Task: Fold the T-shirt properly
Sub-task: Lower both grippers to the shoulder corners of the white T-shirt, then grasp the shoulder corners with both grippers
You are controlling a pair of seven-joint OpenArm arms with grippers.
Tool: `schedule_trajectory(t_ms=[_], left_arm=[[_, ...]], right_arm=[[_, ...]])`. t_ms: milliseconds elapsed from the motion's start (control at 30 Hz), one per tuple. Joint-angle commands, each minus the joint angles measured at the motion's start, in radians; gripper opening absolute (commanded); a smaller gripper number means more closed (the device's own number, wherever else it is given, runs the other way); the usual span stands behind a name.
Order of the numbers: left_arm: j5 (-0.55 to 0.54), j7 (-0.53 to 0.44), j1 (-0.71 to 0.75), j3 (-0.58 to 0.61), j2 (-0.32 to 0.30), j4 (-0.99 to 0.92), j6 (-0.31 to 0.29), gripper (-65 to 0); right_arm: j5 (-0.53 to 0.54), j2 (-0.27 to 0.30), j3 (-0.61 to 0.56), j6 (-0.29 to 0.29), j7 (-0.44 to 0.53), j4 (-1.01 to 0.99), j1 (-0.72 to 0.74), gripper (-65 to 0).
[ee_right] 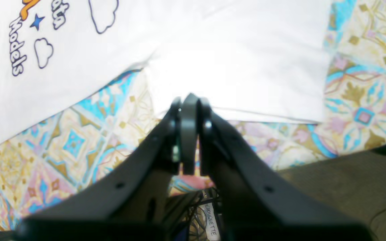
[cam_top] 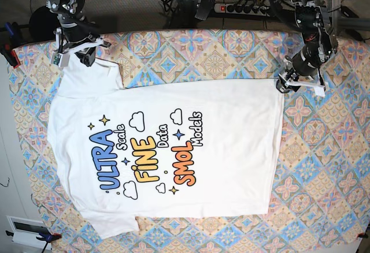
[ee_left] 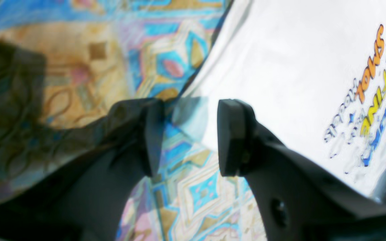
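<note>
Cataloguing T-shirt (cam_top: pixel 167 149): we note it flat, print up, on patterned cloth (cam_top: pixel 324 166). Left gripper (ee_left: pixel 189 134) spread, holding nothing, at hem corner, shirt just beyond fingertips. Right gripper (ee_right: pixel 189 103) pressed together at sleeve edge; whether it pinches fabric we cannot tell.

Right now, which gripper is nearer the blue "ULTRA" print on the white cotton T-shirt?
Right. The right gripper sits at the sleeve near "ULTRA"; the left gripper is at the T-shirt's far hem corner.
</note>
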Motion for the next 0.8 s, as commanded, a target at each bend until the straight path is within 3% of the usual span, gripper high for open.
schedule_trajectory(t_ms=[0, 133, 200, 433, 533, 600, 667, 767], left_arm=[[0.024, 0.026, -0.012, 0.008, 0.011, -0.020, 0.020, -39.3], [0.026, 0.029, -0.015, 0.047, 0.023, -0.024, 0.019, -40.0], [0.019, 0.029, -0.009, 0.077, 0.023, -0.021, 0.017, -43.8], [0.019, 0.028, 0.025, 0.078, 0.023, -0.021, -0.175, -54.7], [0.019, 0.026, 0.037, 0.066, 0.017, -0.021, -0.195, -64.7], [0.019, 0.026, 0.038, 0.040, 0.014, -0.021, -0.195, -65.0], [0.019, 0.026, 0.042, 0.023, 0.011, -0.021, -0.196, -65.0], [0.019, 0.028, 0.049, 0.001, 0.009, -0.021, -0.196, -65.0]], right_arm=[[0.007, 0.008, 0.004, 0.008, 0.021, 0.014, -0.004, -65.0], [0.007, 0.008, 0.005, 0.008, 0.021, 0.017, -0.004, -65.0], [0.007, 0.008, 0.004, 0.008, 0.021, 0.017, -0.004, -65.0], [0.007, 0.008, 0.004, 0.008, 0.021, 0.015, -0.004, -65.0], [0.009, 0.008, 0.004, 0.008, 0.021, 0.011, -0.004, -65.0], [0.009, 0.008, 0.004, 0.009, 0.021, 0.011, -0.004, -64.7], [0.010, 0.008, 0.002, 0.009, 0.021, 0.009, -0.004, -61.5], [0.010, 0.008, 0.002, 0.009, 0.021, -0.014, -0.004, -49.8]])
